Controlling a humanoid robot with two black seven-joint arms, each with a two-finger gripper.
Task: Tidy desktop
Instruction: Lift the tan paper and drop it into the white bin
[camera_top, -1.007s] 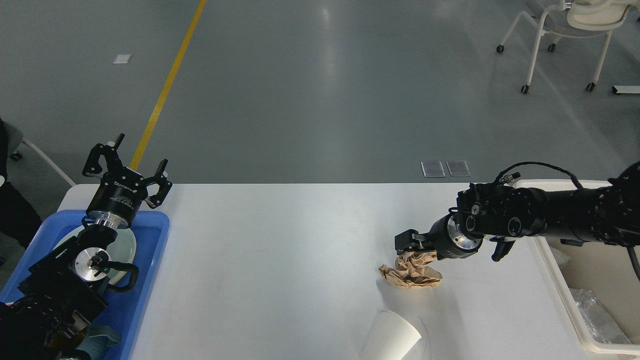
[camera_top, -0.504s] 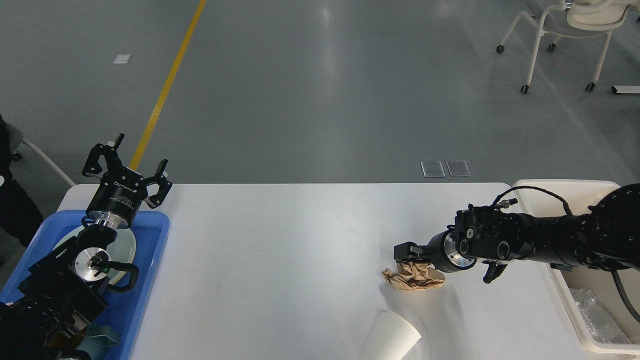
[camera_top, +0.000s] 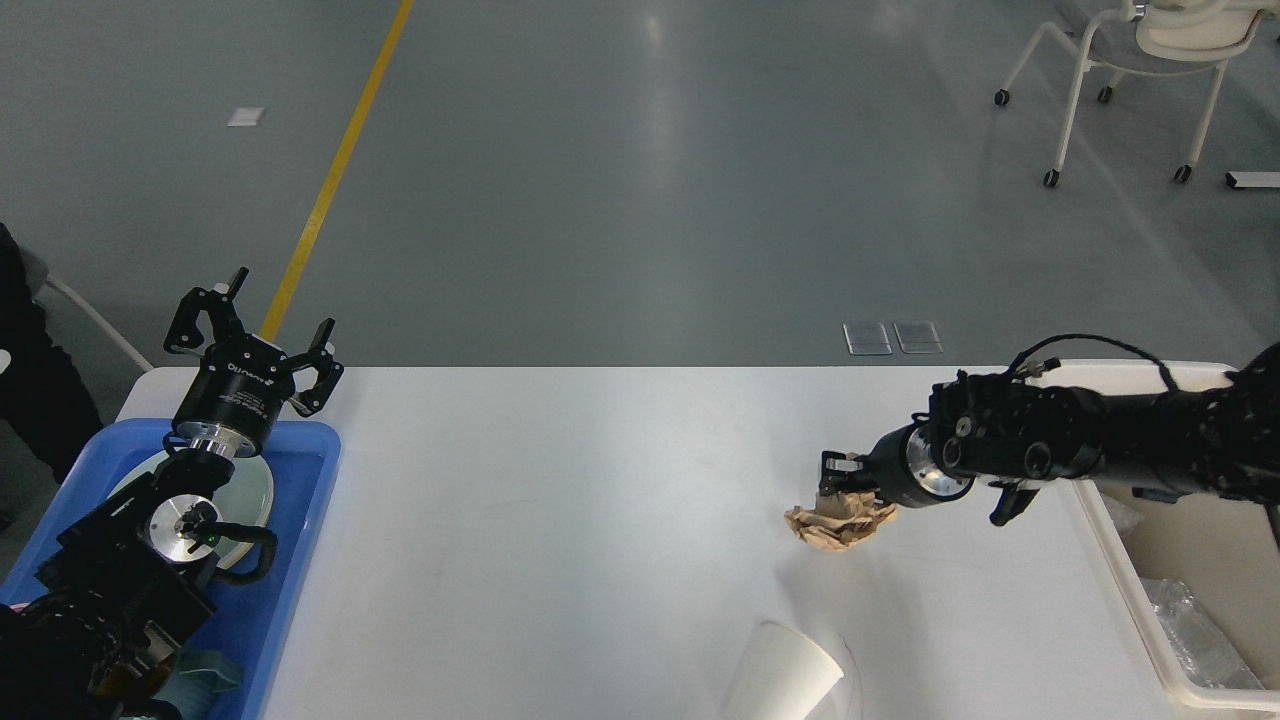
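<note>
Right gripper (camera_top: 838, 478) pinching a crumpled brown paper wad (camera_top: 840, 522), right of centre on the desktop (camera_top: 560, 500).

Jaws closed on the top of the wad; whether its underside touches the white surface cannot be told. Desktop fills the lower half of the frame. Left gripper (camera_top: 252, 322), middle left, points forward, roughly level, with fingers spread, holding nothing, above a blue tray (camera_top: 300, 520) on the desktop's left end. Tray holds a pale plate (camera_top: 255, 490), mostly hidden by the left arm, and a teal scrap (camera_top: 200, 675) at lower left. White paper cup (camera_top: 785, 675) lies on its side at bottom centre, below the wad and apart from it. Cream bin (camera_top: 1130, 560) sits at the right edge, the right arm crossing over its rim. White wheeled chair (camera_top: 1140, 60) at upper right; yellow floor line (camera_top: 340, 150) at upper left.
</note>
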